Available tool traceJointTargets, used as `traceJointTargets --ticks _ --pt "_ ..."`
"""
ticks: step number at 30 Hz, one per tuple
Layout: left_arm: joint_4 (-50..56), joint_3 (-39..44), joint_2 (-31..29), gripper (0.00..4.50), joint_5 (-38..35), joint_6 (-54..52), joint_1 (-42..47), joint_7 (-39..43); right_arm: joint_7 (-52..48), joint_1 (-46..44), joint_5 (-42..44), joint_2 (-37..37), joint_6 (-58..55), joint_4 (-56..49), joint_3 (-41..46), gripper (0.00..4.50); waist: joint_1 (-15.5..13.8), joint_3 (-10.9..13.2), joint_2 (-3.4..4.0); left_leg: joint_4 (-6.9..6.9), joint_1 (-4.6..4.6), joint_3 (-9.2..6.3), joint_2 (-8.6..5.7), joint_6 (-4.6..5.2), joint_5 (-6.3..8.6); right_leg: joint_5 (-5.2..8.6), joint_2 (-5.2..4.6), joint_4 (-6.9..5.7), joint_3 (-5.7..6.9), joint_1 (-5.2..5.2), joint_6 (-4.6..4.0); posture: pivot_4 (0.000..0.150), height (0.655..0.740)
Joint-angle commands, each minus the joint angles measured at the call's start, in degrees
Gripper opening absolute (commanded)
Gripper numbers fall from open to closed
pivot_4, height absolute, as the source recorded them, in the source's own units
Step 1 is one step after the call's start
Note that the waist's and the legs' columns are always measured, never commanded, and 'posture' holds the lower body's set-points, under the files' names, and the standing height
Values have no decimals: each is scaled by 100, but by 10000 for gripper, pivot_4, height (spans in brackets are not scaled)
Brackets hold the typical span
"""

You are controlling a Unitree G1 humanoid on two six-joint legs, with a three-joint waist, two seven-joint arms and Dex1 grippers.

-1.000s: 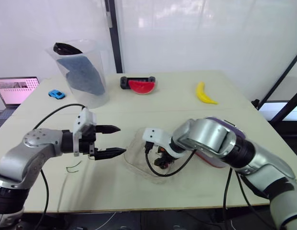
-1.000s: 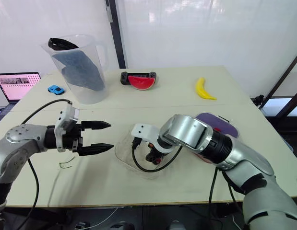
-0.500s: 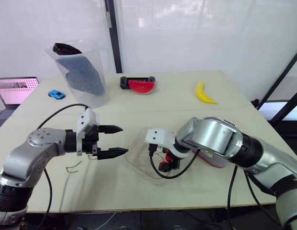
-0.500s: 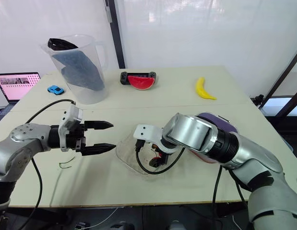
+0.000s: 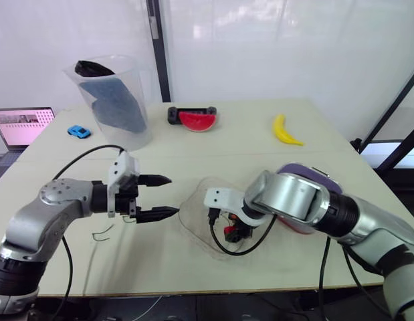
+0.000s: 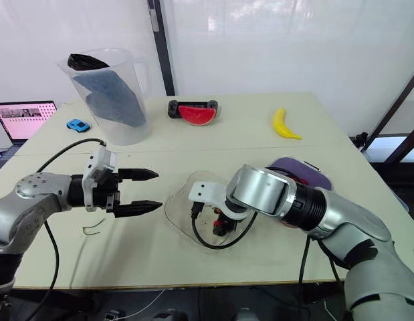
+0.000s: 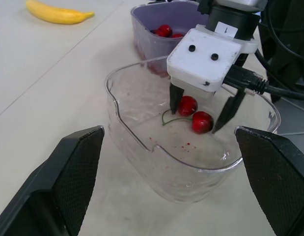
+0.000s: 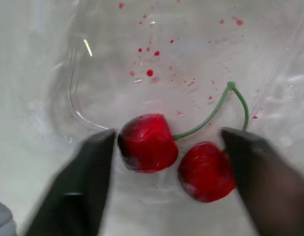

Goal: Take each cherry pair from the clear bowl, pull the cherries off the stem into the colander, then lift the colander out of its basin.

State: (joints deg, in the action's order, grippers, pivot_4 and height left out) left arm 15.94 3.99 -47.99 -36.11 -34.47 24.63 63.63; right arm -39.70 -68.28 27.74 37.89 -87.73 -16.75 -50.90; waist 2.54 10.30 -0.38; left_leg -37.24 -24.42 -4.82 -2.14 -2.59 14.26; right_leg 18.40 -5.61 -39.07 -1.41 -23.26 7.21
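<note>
Tabletop (image 5: 213, 144), lower centre: the cherry pair (image 7: 201, 122) in the clear bowl (image 7: 142, 143) is straddled by the right gripper (image 7: 194, 119), spread for pickup; the left gripper (image 5: 170, 195) is held parted mid-left.

Clear bowl (image 7: 137, 147): open on top, but right gripper (image 7: 193, 120) stands inside, fingers spread on both sides of cherry pair (image 8: 144, 142); little room left there for second gripper. Black cable loop (image 5: 227, 246) hangs at near side of bowl. Hardly any gap between left gripper (image 5: 170, 195) and bowl wall. Left gripper fingers apart, nothing between. Purple basin (image 7: 152, 29) just right of bowl; right arm (image 5: 293, 200) covers most of it in head view. Jug (image 5: 116, 100), watermelon slice (image 5: 196, 120), banana (image 5: 285, 130) at far side, well apart.
</note>
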Motion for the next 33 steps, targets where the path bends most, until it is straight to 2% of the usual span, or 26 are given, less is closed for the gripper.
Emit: traceJointTargets --ticks 1,9,20,25,29,33 --pt "76 54 -8 45000 15 95 59 16 -4 -73 -95 -53 48 8 137 21818 -3 0 0 0 0 0 0 0 0 0 0 0 0 0 0 1500 7400" --pt "34 69 -44 45000 65 125 44 51 -237 -260 -154 -96 469 -147 270 21818 3 0 0 0 0 0 0 0 0 0 0 0 0 -1 0 1500 7400" --pt "23 34 -68 45000 105 120 84 67 -35 -144 -440 -937 613 563 647 21818 -1 0 0 0 0 -1 -1 -4 -2 0 0 -3 0 -1 0 1500 7400" --pt "-5 32 -70 45000 130 122 98 100 -346 -352 -294 -435 342 233 743 21818 -12 0 0 -1 0 -2 -2 -5 -3 0 -1 -3 1 0 0 1500 7400" --pt "-53 -14 -15 45000 162 131 159 108 -543 -484 -383 99 304 -20 309 21818 3 0 0 1 0 -1 -1 -4 -2 0 1 -2 1 -2 0 1500 7400" --pt "-70 -62 38 45000 186 145 182 107 -575 -500 -468 232 323 33 154 21818 7 0 0 2 0 1 -1 -3 -2 0 1 -2 0 -2 0 1500 7400"
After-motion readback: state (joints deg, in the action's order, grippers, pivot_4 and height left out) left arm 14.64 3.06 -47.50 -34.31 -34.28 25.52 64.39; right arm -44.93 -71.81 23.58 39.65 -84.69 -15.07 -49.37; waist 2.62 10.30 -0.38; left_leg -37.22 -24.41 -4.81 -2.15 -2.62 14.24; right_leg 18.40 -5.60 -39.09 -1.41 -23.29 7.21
